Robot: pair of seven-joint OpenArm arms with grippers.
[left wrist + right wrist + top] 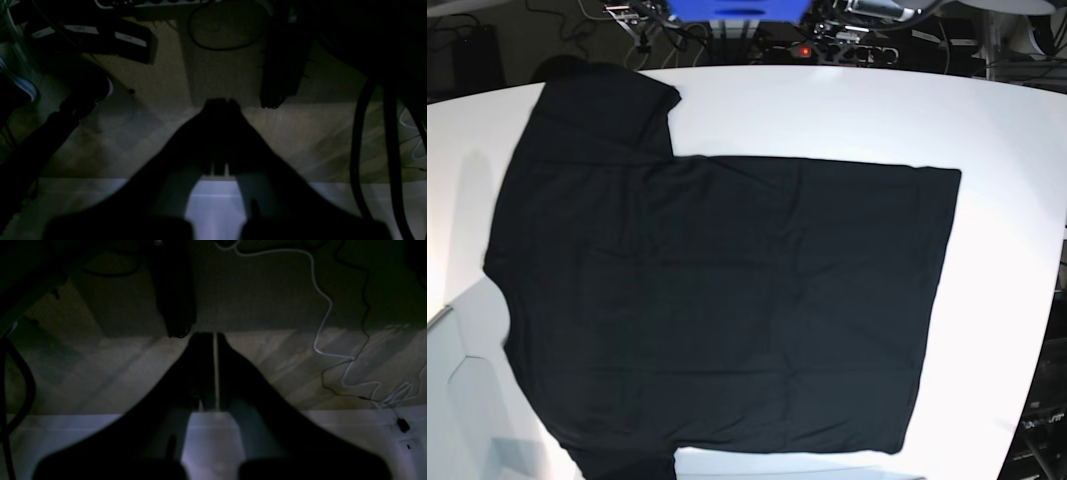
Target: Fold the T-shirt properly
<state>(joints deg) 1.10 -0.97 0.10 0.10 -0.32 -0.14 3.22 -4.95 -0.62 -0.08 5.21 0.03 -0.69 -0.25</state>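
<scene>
1. A large black T-shirt (717, 300) lies spread flat on a white table (1007, 130), seen from above in the base view. It covers most of the tabletop.
2. The shirt lies sideways: its shoulders and sleeves are toward the left of the base view, and its straight bottom hem is toward the right. One short sleeve (607, 105) reaches toward the far edge of the table; the other runs off the near edge of the picture. The cloth is plain and matte, with only faint creases.
3. Bare white table shows along the far side, down the right side and in the near left corner.
4. Beyond the far edge of the table sit a blue box (737, 10) and a tangle of dark cables (847, 35).
5. Both grippers appear at the top of the base view.
6. The left wrist view is very dim. The left gripper (220, 103) points down past a pale edge toward the floor, its jaws pressed together with nothing between them.
7. The right wrist view is equally dim. The right gripper (213, 338) also has its jaws drawn together, a thin sliver of light between them, holding nothing. A white cable (325, 323) trails across the floor below.
</scene>
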